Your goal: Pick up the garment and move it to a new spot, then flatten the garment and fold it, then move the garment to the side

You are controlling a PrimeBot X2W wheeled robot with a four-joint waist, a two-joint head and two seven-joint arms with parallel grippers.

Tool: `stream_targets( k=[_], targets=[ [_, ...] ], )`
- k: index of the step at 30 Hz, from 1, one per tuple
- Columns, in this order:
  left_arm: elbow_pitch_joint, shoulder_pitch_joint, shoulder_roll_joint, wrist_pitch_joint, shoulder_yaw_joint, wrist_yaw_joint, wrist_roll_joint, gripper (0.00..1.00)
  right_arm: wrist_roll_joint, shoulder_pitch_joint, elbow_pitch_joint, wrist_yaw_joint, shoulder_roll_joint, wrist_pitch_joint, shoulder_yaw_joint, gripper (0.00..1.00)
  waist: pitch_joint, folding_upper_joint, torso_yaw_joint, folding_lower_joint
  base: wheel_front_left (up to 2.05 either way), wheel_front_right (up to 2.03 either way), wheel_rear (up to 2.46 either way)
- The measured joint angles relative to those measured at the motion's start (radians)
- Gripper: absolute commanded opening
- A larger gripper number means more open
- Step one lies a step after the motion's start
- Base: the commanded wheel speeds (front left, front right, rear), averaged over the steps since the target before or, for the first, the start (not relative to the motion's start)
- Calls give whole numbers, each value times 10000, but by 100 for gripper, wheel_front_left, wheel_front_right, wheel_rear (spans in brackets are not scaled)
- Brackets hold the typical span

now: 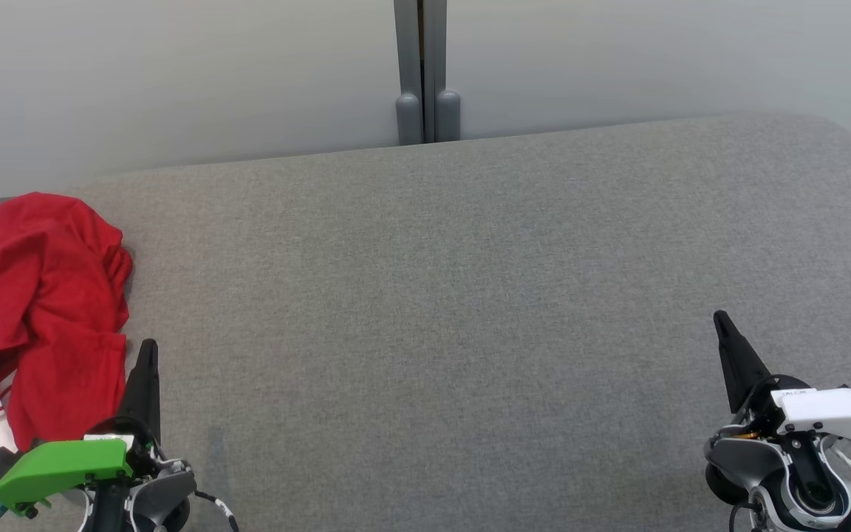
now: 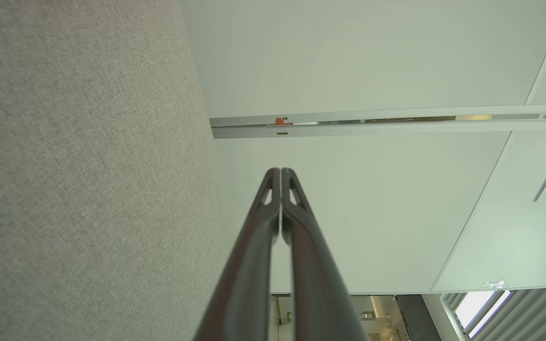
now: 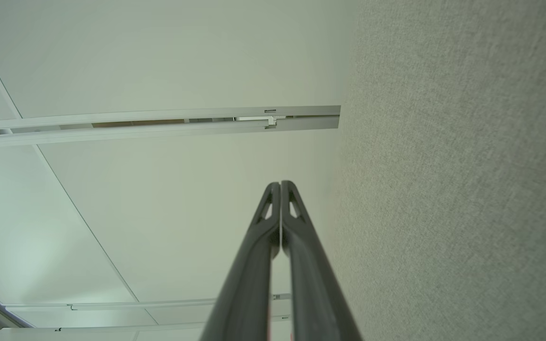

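The garment (image 1: 34, 310) is a crumpled red piece with white trim, lying in a heap at the far left of the grey fabric surface (image 1: 433, 310). My left gripper (image 1: 148, 347) stands just right of the heap's lower part, fingers together and empty; whether it touches the cloth I cannot tell. In the left wrist view the left gripper (image 2: 280, 171) is shut, tips meeting. My right gripper (image 1: 721, 318) rests low at the right, far from the garment. The right wrist view shows the right gripper (image 3: 280, 183) shut with nothing in it.
The grey surface spreads wide between the two grippers, with a rounded far right corner (image 1: 832, 133). Behind it stands a pale wall with a grey vertical post (image 1: 425, 74). The wrist views look along the surface (image 2: 64, 189) toward pale wall panels (image 3: 159, 71).
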Motion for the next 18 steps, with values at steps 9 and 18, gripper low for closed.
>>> stream_targets(
  k=[9,18],
  targets=[
    [0,0,0,0,0,0,0,0,0,0,0,0,0,0,0,0,0,0,0,0,0,0,0],
    [-4,0,0,0,0,0,0,0,0,0,0,0,0,0,0,0,0,0,0,0,0,0,0]
  ],
)
